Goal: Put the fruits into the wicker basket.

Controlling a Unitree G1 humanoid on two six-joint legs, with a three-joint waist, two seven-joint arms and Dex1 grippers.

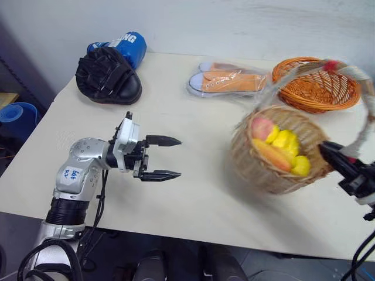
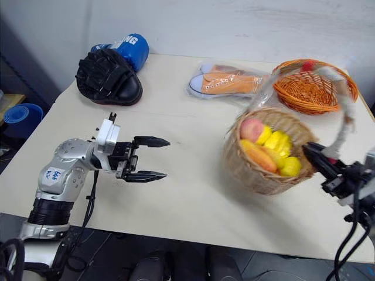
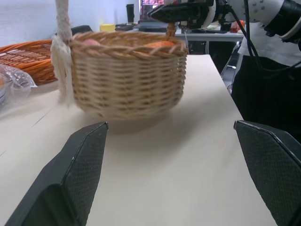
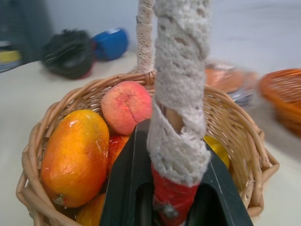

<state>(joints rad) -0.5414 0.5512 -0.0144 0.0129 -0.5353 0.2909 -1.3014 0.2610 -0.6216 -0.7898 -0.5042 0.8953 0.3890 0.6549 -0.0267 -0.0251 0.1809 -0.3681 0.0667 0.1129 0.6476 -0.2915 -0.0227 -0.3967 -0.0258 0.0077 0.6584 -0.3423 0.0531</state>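
**Fruit aboard, basket hanging in a one-handed grip**

The robot's right gripper point(image 4: 176, 197) is pinching shut on the lace-wrapped, red-banded handle point(image 4: 178, 94) of the round tan wicker basket point(image 1: 275, 153), low on the arch where it meets the rim, near the table's right edge. The basket is hanging nearly level, showing its load: a round pink-orange peach point(image 4: 127, 107), an elongated red-orange mango point(image 4: 75, 157) and several yellow fruits point(image 1: 288, 145), all lying inside. No fruit is showing loose on the cream table point(image 1: 193, 193).

The risk now, by the look of it, is a spill: a grip so low on the handle could let the basket swing or tip, rolling fruit out.

The left gripper point(image 1: 162, 158) is hanging wide open and empty, well apart from the basket. Beyond, a shallow bright-orange wicker bowl point(image 1: 316, 88) is sitting empty beside bagged orange sneakers point(image 1: 231, 82), a black padded mitt point(image 1: 107, 76) and a blue glove point(image 1: 126, 47).
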